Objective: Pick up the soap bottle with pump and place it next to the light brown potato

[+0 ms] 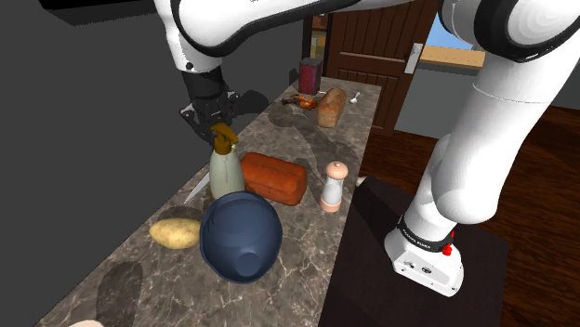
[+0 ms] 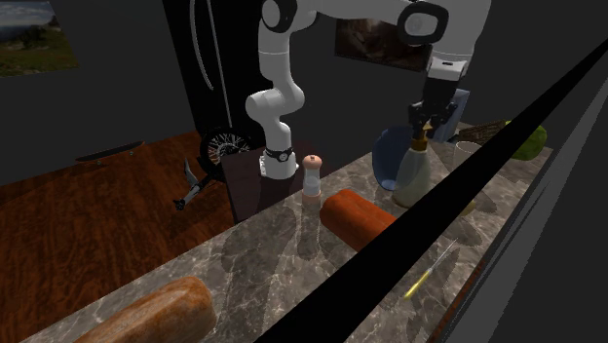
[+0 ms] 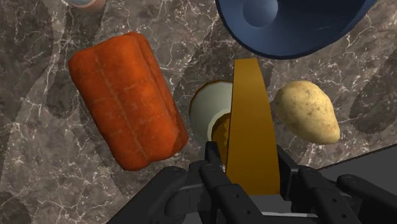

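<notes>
1. Step: the soap bottle (image 1: pixel 226 174) stood upright just beside the potato (image 1: pixel 176 232), toward the counter's (image 1: pixel 307 251) edge away from the stand (image 1: pixel 372 279). Placing appeared nearly complete.
2. Next move: probably release, then a straight lift clear of the pump (image 3: pixel 253 127).
3. Tool: the gripper (image 1: pixel 219 125) was narrowly parted, its fingers clasping that golden pump.

Soap bottle (image 1: pixel 226 176), pump clasped by the gripper (image 1: pixel 223 130), is hemmed in: orange-brown loaf (image 1: pixel 275 177) just beside it on the shoulder view's right, blue bowl (image 1: pixel 241 237) close in front. Potato (image 1: pixel 176 232) sits just beside the bowl, with a narrow bare strip of counter (image 1: pixel 121 279) between it and the bottle. Pale shaker (image 1: pixel 334 186) stands apart near the stand-side edge.
</notes>
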Controlling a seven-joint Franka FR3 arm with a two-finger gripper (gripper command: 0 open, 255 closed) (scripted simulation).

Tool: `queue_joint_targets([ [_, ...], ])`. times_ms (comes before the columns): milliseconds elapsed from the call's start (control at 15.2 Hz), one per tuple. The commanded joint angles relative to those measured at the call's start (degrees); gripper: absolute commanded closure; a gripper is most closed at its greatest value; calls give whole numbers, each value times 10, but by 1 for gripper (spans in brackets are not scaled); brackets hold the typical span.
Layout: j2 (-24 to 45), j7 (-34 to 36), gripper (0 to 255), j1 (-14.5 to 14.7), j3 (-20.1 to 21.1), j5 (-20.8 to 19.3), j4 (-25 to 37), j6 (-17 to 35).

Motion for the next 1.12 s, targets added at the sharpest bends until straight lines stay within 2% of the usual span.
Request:
queue_joint_targets([
  [0,2,2,255,1,0,-1,-13,15],
  [858,21,10,255,1,0,-8,-91,112],
  [1056,23,11,255,1,0,-9,-95,117],
])
